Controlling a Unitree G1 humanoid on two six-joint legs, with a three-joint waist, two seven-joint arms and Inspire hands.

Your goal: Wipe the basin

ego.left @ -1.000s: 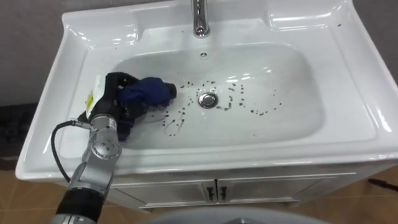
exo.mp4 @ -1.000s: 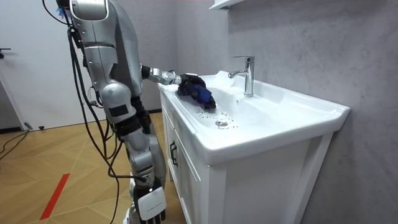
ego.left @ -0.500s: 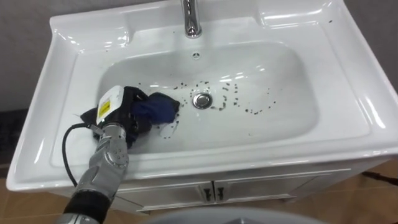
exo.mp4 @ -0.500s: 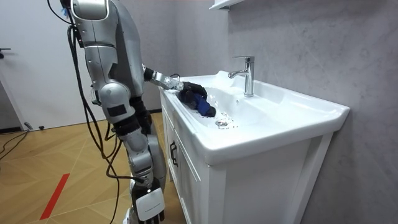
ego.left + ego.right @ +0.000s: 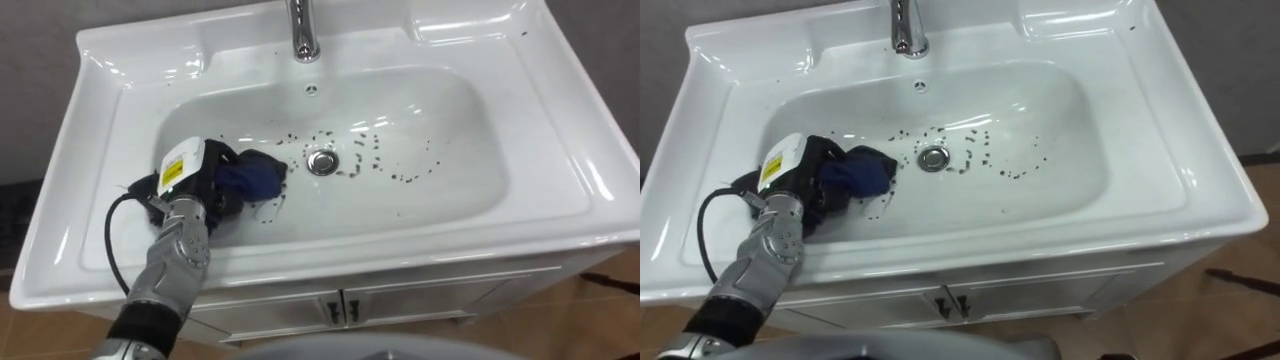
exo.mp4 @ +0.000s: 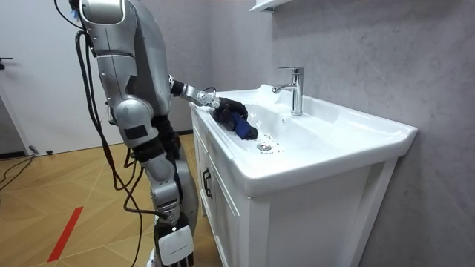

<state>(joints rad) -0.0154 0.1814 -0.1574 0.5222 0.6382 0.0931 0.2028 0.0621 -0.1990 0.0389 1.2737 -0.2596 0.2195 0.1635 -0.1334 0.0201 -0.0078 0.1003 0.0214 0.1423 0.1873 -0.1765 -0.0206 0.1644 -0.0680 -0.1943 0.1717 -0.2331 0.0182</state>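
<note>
Shifted slightly frontward since a second ago: left hand (image 5: 188, 183), fingers curled round crumpled dark-blue cloth (image 5: 253, 178) | pressed on left floor of glossy white basin (image 5: 450, 195) | dark specks (image 5: 402, 179) scattered round drain (image 5: 321, 161)

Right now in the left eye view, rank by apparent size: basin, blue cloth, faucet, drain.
1. basin
2. blue cloth
3. faucet, visible part only. The picture's top edge cuts it off, so its full size is unsure.
4. drain
</note>
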